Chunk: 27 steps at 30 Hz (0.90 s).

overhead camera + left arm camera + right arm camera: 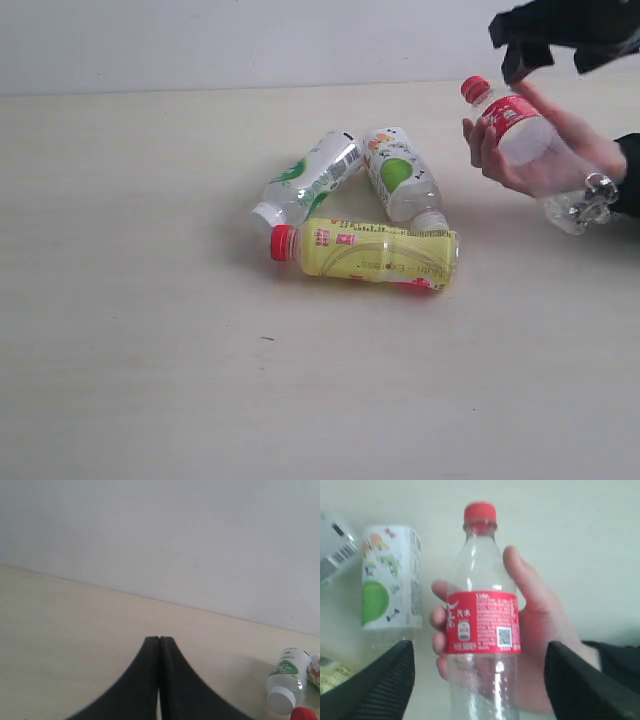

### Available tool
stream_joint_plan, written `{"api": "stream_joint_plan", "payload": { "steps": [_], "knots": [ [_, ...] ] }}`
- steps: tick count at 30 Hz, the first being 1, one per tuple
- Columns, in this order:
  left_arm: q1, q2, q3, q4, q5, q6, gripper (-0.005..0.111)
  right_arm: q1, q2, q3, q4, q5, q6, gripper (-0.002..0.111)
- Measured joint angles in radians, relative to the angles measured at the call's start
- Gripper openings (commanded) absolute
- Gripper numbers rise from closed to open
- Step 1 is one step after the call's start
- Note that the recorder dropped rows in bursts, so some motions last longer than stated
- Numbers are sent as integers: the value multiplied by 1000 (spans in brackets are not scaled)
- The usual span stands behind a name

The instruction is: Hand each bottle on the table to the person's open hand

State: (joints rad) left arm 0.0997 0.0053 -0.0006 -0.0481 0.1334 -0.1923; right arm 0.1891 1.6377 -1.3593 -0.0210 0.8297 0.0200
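Clear thin plastic, so we judge the red-label bottle (525, 140) light and crushable, best gripped mid-body. It lies in the person's hand (585, 145). Right tool (560, 55) spread wide, empty; left tool (159, 647) closed, empty.

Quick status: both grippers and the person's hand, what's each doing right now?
Left gripper: jaws shut, empty.
Right gripper: jaws open, holding nothing.
Person's hand: holding the red-label bottle.

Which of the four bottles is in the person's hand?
The clear bottle with the red cap and red label lies in the hand; the yellow bottle and both white-capped bottles lie on the table.
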Motion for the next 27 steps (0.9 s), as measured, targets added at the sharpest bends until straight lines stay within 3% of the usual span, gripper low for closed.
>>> {"api": "stream_joint_plan", "payload": {
  "steps": [8,17,27],
  "knots": [
    [0,0,0,0,0,0,0,0,-281,176,54,-269,-39,0],
    [0,0,0,0,0,0,0,0,-507,376,83,-381,-90,0],
    [0,0,0,0,0,0,0,0,-635,484,163,-451,-116,0]
  ]
}}
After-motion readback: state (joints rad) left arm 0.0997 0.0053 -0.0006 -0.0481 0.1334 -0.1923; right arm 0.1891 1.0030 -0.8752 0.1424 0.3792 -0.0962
